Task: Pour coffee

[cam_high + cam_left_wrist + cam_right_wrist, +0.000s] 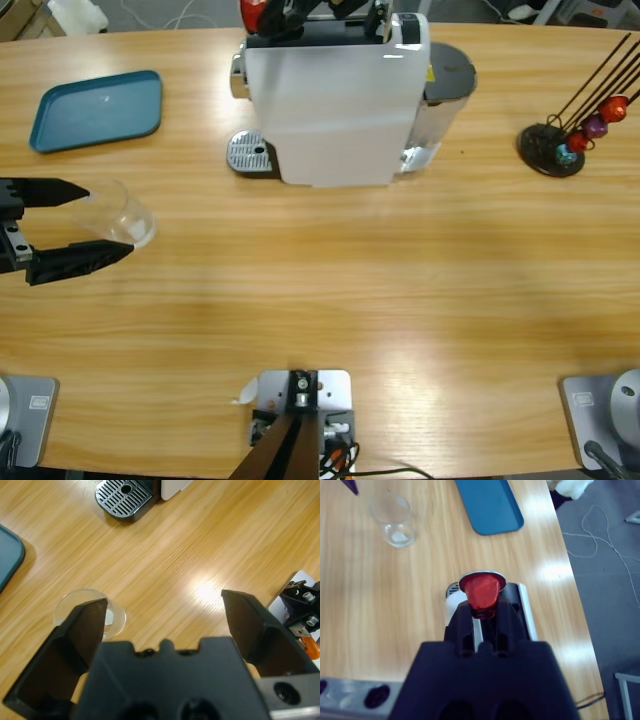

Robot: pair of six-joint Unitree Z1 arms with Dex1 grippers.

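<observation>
A clear empty glass [118, 213] stands on the table at the far left. My left gripper [108, 220] is open, its two jaws spread well above the table, not around the glass. In the left wrist view the glass [112, 617] shows just past one jaw, partly hidden by it. My right gripper [482, 609] is shut on a red capsule [481, 591] over the top of the white coffee machine [335, 95]. The high view shows that capsule [255, 12] at the top edge. No coffee is in view.
The machine's metal drip grate [250, 153] sticks out on its left. A blue tray [97, 109] lies at the back left. A black capsule stand [553, 148] with coloured capsules is at the right. Bare wood spans the middle and front.
</observation>
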